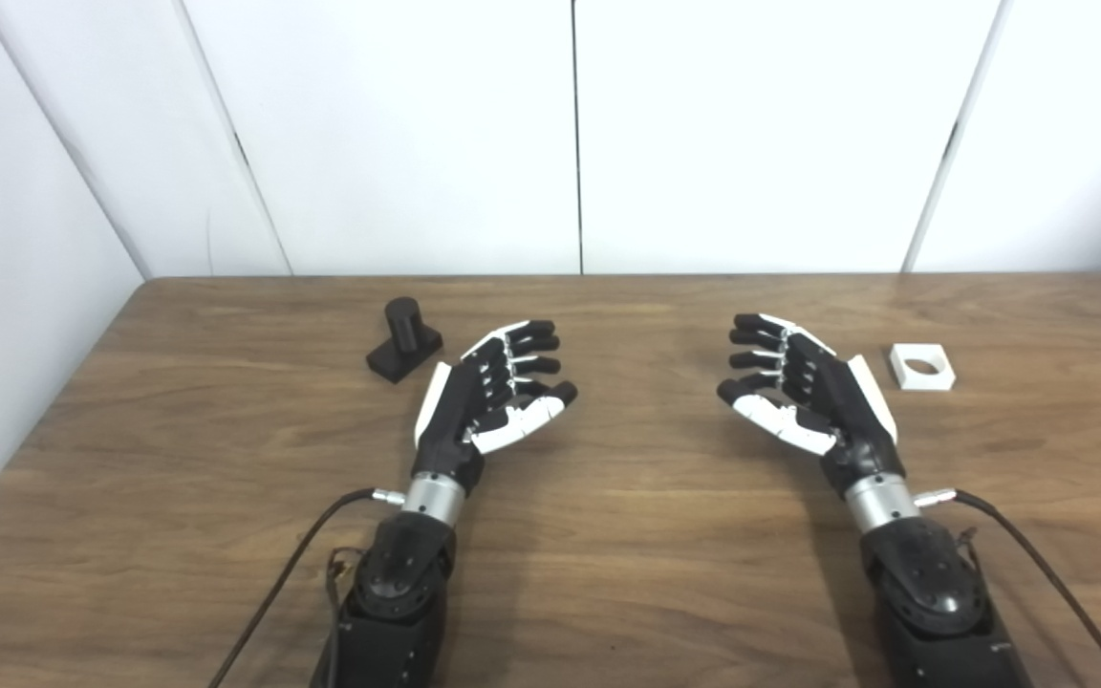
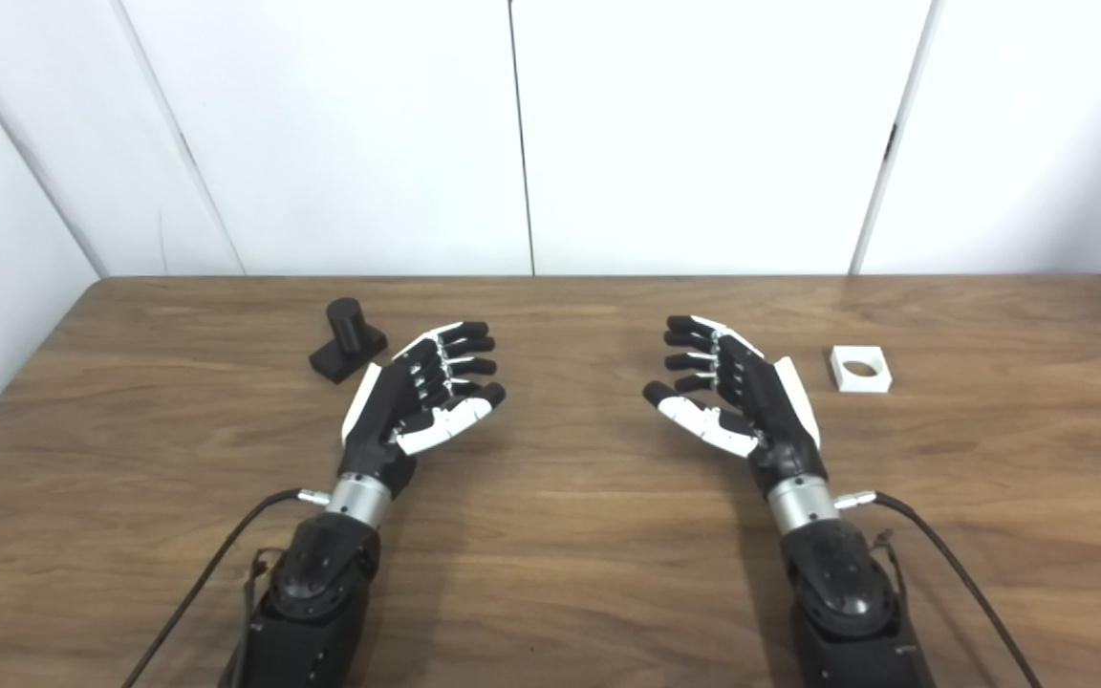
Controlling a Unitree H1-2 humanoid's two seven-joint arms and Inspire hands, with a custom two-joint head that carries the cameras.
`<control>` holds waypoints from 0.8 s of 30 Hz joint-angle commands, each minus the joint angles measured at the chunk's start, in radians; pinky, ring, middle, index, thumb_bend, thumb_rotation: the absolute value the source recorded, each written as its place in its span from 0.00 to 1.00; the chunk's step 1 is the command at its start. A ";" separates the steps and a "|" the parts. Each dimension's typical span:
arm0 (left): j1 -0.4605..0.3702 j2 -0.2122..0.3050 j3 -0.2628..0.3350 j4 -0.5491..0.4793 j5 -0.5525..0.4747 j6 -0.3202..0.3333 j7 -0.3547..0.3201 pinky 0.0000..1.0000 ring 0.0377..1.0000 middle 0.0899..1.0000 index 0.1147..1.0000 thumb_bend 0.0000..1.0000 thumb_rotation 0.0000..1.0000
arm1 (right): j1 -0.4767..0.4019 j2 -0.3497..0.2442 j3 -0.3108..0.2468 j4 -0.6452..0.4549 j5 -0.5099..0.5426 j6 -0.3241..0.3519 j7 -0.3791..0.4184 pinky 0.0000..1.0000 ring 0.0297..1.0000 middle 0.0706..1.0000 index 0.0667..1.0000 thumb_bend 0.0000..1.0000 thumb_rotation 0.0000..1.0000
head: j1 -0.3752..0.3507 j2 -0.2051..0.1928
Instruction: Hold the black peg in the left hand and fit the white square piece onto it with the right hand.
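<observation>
I'm looking at a bare test booth: plain white wall panels [image 1: 570, 134] boxing in the wooden table [image 1: 608, 573].

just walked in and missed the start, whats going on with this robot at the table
Nothing is being handled yet. The left hand and right hand are both over the wooden table, fingers apart, holding nothing. The black peg stands on its base beyond the left hand, and the white square piece with its round hole lies flat beyond the right hand. Neither has been picked up.
</observation>
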 commanded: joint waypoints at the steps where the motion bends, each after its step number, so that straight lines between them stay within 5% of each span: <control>1: -0.013 -0.016 -0.004 0.019 -0.002 -0.056 0.005 0.57 0.67 0.72 0.68 0.64 0.15 | -0.028 -0.011 -0.011 0.017 0.027 -0.055 0.013 0.60 0.69 0.75 0.75 0.74 0.35 | 0.004 0.000; 7: -0.012 -0.013 -0.002 0.009 0.020 -0.037 0.023 0.65 0.70 0.71 0.67 0.65 0.15 | -0.030 -0.012 -0.018 0.016 0.029 -0.051 0.012 0.60 0.69 0.73 0.74 0.76 0.36 | 0.002 -0.001; 15: 0.007 0.038 -0.041 -0.098 0.204 0.018 0.083 0.51 0.66 0.71 0.66 0.62 0.00 | -0.029 -0.020 -0.019 0.016 0.024 -0.049 0.015 0.59 0.68 0.74 0.74 0.78 0.39 | 0.005 0.000; 24: 0.018 0.102 -0.054 -0.213 0.348 0.134 0.094 0.48 0.58 0.66 0.68 0.63 0.07 | -0.033 -0.025 -0.022 0.024 0.026 -0.057 0.017 0.58 0.67 0.74 0.74 0.77 0.38 | 0.008 -0.001</control>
